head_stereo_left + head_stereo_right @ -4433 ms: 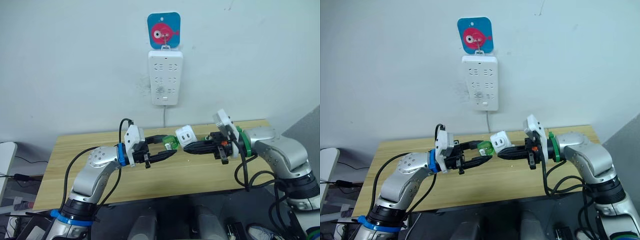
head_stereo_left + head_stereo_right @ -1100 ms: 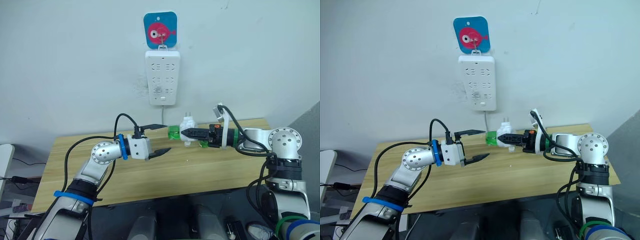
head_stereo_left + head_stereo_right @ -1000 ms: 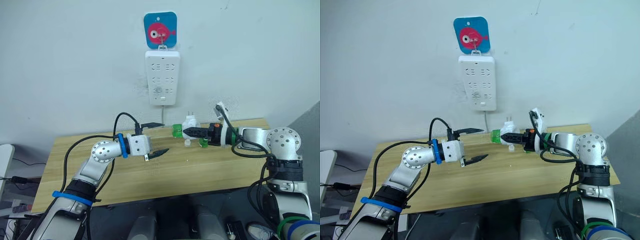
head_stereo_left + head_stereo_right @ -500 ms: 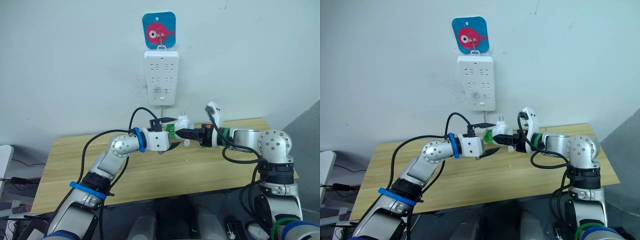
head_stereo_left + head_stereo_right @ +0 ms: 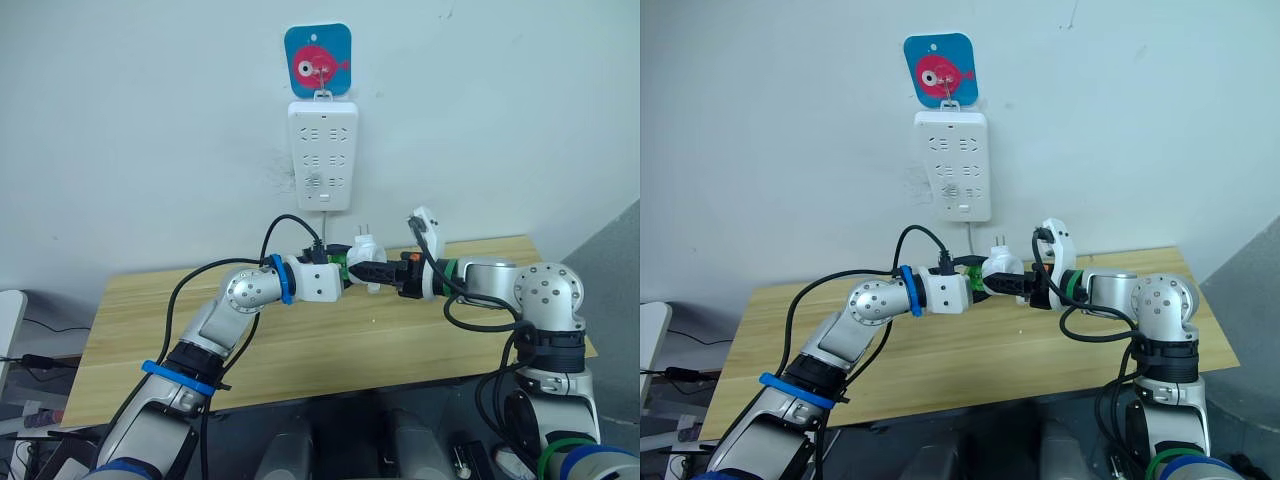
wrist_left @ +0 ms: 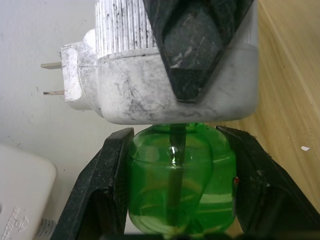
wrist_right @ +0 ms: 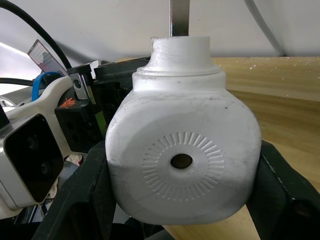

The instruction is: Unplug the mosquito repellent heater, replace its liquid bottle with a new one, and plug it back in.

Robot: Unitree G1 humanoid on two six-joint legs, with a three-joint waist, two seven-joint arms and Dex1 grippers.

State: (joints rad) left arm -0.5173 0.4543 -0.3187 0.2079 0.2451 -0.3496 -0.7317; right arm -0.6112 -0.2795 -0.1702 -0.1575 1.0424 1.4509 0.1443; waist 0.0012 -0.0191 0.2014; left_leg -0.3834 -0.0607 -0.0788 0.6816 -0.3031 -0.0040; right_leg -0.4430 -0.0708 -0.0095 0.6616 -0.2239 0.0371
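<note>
The mosquito repellent heater (image 7: 182,157) is held in the air above the wooden surface (image 5: 330,350), in front of the wall and below the white power strip (image 5: 323,155) that hangs under a blue fish sign (image 5: 317,62). The right gripper (image 5: 362,270) grasps it: in the right wrist view its two black fingers (image 7: 85,192) press against the heater's two sides, with the round vent hole facing the camera and the plug prongs pointing upward. A green liquid bottle (image 6: 181,177) sits at the heater's underside, its neck against the white body and a dark wick visible inside. The left gripper (image 6: 180,185) is clenched on this bottle, one black finger flat against each side of the green glass. In the head views, the two grippers meet end to end above the middle of the surface.
</note>
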